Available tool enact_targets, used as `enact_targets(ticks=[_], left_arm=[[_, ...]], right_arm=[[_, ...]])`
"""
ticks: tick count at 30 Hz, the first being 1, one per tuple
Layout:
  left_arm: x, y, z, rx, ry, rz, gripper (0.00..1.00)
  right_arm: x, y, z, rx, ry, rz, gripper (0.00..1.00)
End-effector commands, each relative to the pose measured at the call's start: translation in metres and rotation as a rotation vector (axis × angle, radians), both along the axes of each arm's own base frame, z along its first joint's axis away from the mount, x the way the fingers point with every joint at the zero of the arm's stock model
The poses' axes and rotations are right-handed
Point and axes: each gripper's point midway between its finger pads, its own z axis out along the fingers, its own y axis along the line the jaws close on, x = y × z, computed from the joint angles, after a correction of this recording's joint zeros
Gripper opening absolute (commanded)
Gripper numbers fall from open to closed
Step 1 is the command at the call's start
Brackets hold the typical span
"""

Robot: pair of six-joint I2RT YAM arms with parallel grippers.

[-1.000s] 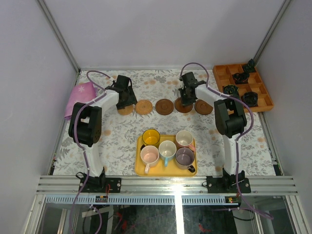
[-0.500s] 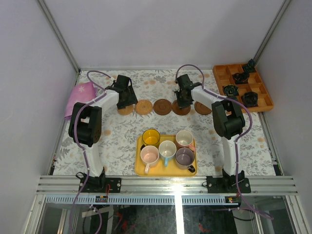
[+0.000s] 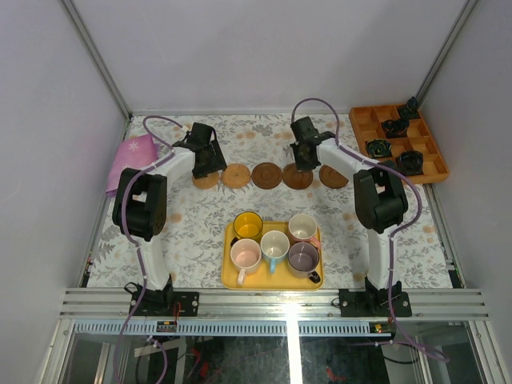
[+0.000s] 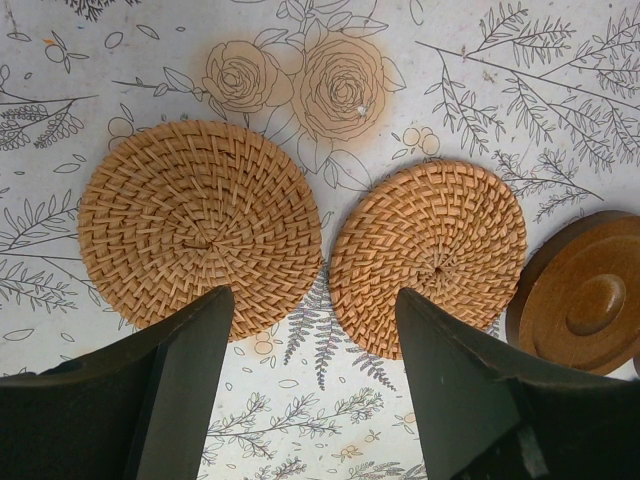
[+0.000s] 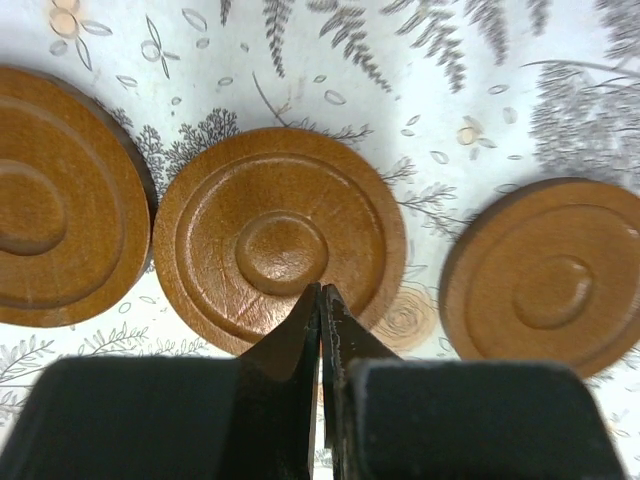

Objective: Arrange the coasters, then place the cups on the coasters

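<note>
Scanning the tabletop [image 3: 200,232]: the tray [image 3: 228,276] sits at the middle of the near edge. My left gripper [image 4: 312,300] hangs open and empty; my right gripper [image 5: 321,295] is pinched shut on nothing above a wooden coaster [image 5: 280,240]. The cups [image 3: 275,244] wait in the tray, and the coasters [image 3: 266,175] line the far side. Arranging looks still under way to me; next comes the rightmost coaster.

Woven tan coasters [image 4: 200,225]: two, flat, side by side, just apart, at the row's left end. Dark-brown coasters [image 5: 280,235]: three, ringed, flat, continuing the row rightward. Cups [image 3: 274,245]: five, upright, clustered nearer, apparently empty.
</note>
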Motion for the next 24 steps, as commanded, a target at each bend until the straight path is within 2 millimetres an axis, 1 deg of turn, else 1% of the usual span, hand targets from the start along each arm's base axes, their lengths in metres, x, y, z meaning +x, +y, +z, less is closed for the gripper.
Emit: enact_targets(ticks=[1,4,6,9,11,18,24], left_arm=[[0.014,-0.001,0.026,-0.012,-0.094,-0.015,0.66],[0.014,0.000,0.025,-0.012,-0.092,-0.015,0.66],[0.013,0.000,0.024,-0.010,-0.091,-0.014,0.66],[0.014,0.000,0.022,-0.007,-0.089,-0.014,0.66],[0.014,0.001,0.022,-0.002,-0.091,-0.012,0.66],[0.015,0.002,0.021,0.006,-0.088,-0.011,0.66],[0.014,0.005,0.017,0.023,-0.077,-0.008,0.66]], right_arm=[[0.028,-0.026,0.068,-0.003,-0.175,-0.089,0.00],[0.029,-0.054,0.057,-0.023,-0.137,-0.158,0.00],[0.022,-0.071,0.041,-0.033,-0.093,-0.196,0.00],[0.018,-0.086,0.024,-0.020,-0.054,-0.227,0.00],[0.017,-0.091,0.016,-0.012,-0.036,-0.235,0.00],[0.012,-0.098,-0.006,-0.021,0.017,-0.252,0.00],[0.001,-0.106,-0.026,-0.033,0.082,-0.284,0.00]])
